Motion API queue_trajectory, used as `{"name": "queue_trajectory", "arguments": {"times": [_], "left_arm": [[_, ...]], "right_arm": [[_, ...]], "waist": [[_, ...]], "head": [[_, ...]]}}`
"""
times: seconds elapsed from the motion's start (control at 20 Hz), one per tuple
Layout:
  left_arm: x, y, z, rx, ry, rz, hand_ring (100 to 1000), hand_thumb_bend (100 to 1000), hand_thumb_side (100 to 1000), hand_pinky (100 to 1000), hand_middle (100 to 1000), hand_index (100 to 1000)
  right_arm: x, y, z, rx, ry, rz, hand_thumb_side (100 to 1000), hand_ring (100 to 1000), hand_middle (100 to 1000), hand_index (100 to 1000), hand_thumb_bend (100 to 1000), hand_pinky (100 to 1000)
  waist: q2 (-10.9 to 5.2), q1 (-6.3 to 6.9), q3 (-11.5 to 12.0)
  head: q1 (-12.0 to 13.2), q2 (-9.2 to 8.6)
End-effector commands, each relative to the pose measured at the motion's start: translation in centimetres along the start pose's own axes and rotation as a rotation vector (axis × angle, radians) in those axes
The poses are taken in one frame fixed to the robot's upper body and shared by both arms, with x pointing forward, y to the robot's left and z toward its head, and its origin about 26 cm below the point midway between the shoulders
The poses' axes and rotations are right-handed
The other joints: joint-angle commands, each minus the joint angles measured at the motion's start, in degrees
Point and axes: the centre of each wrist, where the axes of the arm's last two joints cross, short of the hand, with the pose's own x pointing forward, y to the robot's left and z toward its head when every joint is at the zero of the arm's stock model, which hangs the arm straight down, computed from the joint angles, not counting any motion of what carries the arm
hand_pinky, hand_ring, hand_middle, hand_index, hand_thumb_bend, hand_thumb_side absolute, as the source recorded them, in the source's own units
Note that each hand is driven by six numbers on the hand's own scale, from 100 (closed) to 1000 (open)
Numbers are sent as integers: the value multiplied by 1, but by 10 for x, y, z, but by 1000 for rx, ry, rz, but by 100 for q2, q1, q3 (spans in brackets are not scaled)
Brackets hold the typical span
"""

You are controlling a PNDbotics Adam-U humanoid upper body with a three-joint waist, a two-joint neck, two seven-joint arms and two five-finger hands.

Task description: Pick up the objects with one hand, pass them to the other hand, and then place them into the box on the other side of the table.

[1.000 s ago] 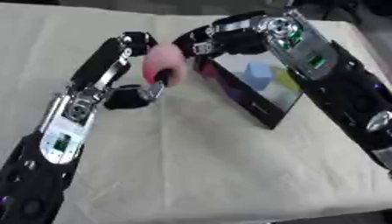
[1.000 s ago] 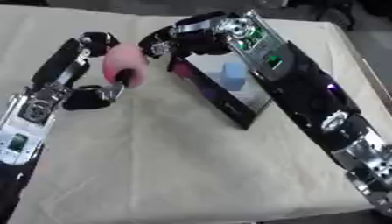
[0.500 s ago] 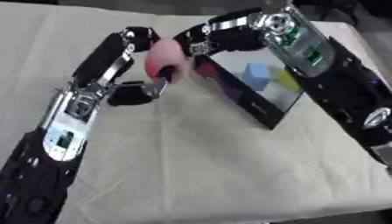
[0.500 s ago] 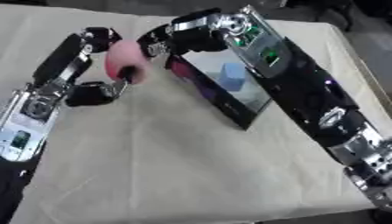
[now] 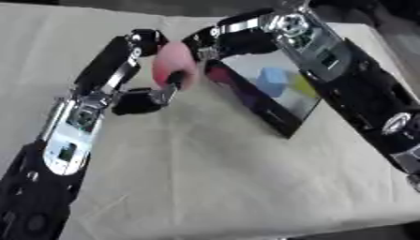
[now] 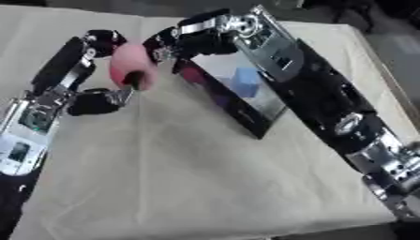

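The box (image 5: 271, 112) stands on the cloth-covered table (image 5: 213, 187), its open side tilted up, and serves as the landmark here. Inside it lie a blue block (image 5: 272, 80) and, just to the right of that, a yellowish shape (image 5: 302, 86).

A pink object (image 5: 174, 63) sits in the air just left of the box's upper left corner, above the cloth. The left hand (image 5: 156, 96) is below and left of that corner; one of its fingers curls up against the lower side of the pink object, holding it. The left arm runs from there down to the lower left edge of the view.

The right hand (image 6: 168, 44) is at the box's upper left corner, touching or nearly touching the pink object from the right. Its fingers are dark; whether they are open or closed cannot be told. The right arm passes over the far side of the box and down its right side.
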Motion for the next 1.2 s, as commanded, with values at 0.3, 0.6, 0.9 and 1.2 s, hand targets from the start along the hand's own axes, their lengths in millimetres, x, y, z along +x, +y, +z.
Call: {"name": "queue_trajectory", "arguments": {"times": [0.3,0.6,0.9,1.2], "left_arm": [[7,8,-12,24,-26,-25,643,100,429,713,573,521],[6,7,-11,20,-18,-33,642,100,415,712,573,520],[4,7,-9,19,-11,-42,641,100,403,710,572,519],[6,8,-11,23,-16,-45,640,100,397,708,571,519]], "right_arm": [[2,-9,8,-5,-23,6,839,1000,998,1000,100,808],[1,-10,13,-34,-63,-17,1000,1000,986,1000,100,801],[-2,-13,20,-50,-93,-60,1000,1000,991,1000,100,795],[-2,-11,18,-34,-92,-46,1000,1000,987,1000,100,798]], "waist": [[-176,-85,4],[-163,-83,2],[-160,-75,-7],[-153,-76,-3]], "head": [[72,29],[116,29],[124,29],[113,29]]}}
